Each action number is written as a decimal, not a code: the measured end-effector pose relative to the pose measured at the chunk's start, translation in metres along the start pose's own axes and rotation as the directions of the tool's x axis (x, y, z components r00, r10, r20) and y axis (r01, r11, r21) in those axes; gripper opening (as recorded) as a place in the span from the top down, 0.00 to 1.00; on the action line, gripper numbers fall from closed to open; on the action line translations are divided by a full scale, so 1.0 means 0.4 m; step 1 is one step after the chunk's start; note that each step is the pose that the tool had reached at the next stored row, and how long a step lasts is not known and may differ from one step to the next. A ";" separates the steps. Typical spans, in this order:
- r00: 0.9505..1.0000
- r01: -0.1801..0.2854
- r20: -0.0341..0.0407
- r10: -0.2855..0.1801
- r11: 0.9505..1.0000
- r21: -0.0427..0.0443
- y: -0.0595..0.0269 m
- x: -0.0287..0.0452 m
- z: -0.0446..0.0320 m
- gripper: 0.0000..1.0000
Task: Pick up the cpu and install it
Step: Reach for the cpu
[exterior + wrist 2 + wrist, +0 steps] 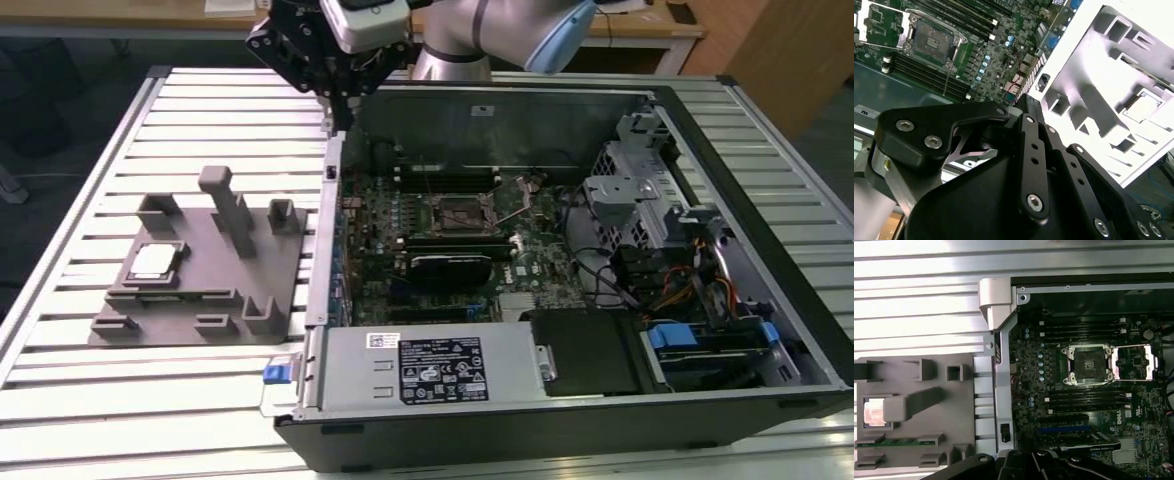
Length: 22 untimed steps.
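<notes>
Exterior view: cpu (151,262) flat, silvery top upward, in grey fixture (200,305); hand (338,115) together, well apart.

On the table (200,110), the holder (187,305) sits at the exterior view's left, the computer case (507,115) just beside it at the right. The cpu (151,262) lies in a pocket on the holder. The socket (465,212) lies inside the case. My claw (339,118) hangs over the case's corner, on the holder's side.

cpu (873,414) partly hidden behind a grey post (909,406) (first wrist view), arm (494,35) cropped in exterior view
</notes>
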<state>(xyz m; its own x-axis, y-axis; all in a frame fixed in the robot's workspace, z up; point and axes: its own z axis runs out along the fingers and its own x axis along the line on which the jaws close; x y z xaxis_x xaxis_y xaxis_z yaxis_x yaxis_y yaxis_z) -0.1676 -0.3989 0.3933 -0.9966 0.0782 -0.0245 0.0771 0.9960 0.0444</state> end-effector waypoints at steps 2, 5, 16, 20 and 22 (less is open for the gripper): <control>1.000 0.000 0.000 0.000 1.000 0.000 0.000 0.005 0.000 0.89; 1.000 0.000 0.000 0.000 1.000 0.000 -0.001 0.011 0.000 0.89; 1.000 -0.002 0.000 0.002 1.000 0.000 -0.003 0.041 -0.001 0.89; 1.000 -0.002 0.000 0.002 1.000 0.000 -0.004 0.053 -0.001 0.89; 1.000 -0.002 0.000 0.002 1.000 0.000 -0.005 0.059 -0.002 0.89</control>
<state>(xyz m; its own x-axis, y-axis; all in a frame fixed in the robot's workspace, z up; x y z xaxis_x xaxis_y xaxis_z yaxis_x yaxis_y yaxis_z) -0.1913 -0.3989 0.3933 -0.9964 0.0806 -0.0245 0.0795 0.9958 0.0444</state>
